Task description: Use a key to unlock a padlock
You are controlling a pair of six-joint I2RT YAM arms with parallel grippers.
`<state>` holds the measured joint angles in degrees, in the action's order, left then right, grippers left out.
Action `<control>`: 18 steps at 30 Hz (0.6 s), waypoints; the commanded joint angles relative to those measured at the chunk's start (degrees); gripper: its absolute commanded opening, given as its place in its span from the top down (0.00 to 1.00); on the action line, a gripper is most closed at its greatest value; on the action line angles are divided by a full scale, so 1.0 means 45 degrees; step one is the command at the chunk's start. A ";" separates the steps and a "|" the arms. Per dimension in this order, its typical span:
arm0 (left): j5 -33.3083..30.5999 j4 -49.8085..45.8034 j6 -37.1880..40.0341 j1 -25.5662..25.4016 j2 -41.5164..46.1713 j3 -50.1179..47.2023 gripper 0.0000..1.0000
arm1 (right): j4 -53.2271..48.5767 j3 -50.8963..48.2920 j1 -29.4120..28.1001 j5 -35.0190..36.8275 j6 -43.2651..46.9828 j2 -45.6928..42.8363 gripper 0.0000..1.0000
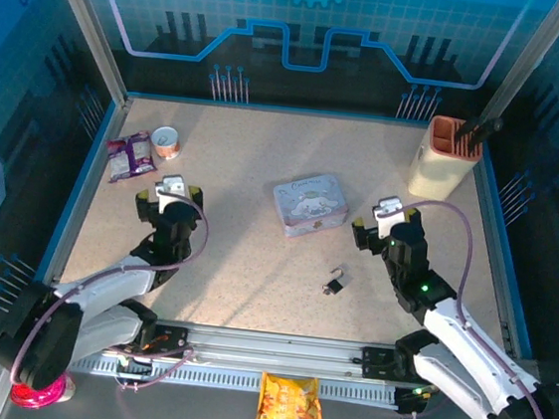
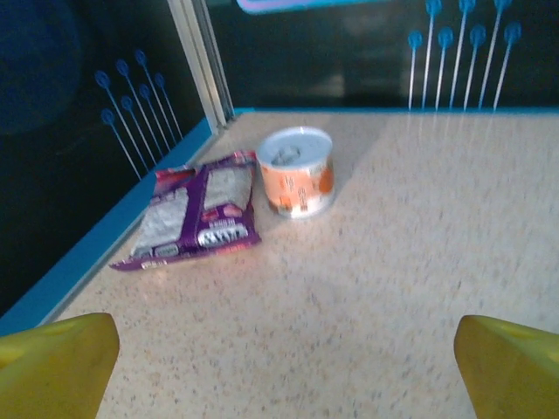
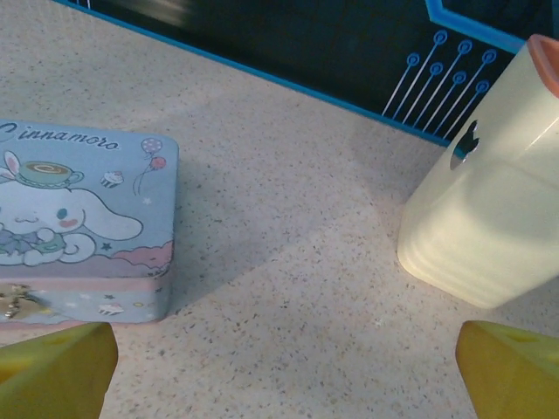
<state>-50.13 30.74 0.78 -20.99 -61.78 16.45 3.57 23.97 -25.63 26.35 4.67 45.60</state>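
The tiny dark padlock with its thin silvery shackle lies on the table near the middle front; a small silvery piece touches it, and I cannot tell whether that is the key. My left gripper hovers open at the left, far from the lock. My right gripper stands open to the right of and beyond the padlock. In each wrist view the yellow fingertips sit wide apart at the bottom corners with bare table between them.
A pale blue cartoon tin lies mid-table. A cream holder stands at the back right. A purple packet and a small can lie at the back left. A snack bag lies off the front edge.
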 commanded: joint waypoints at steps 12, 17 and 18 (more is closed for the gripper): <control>0.4553 0.6798 0.2788 0.1133 -0.4435 -0.0264 0.01 | 0.6997 -0.2653 0.1787 -0.0546 0.0661 0.2407 0.00; 0.5786 0.9094 0.2057 0.1925 -0.5902 -0.0604 0.01 | 0.8604 -0.2611 0.1952 -0.0636 0.0864 0.4230 0.01; 0.5230 0.9624 0.1768 0.2021 -0.6108 -0.0723 0.01 | 0.8797 -0.2541 0.1954 -0.0617 0.1002 0.4502 0.00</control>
<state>-27.73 64.23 11.33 -13.34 -86.15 13.78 34.98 12.71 -17.72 23.94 7.57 63.26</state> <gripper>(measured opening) 0.992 0.995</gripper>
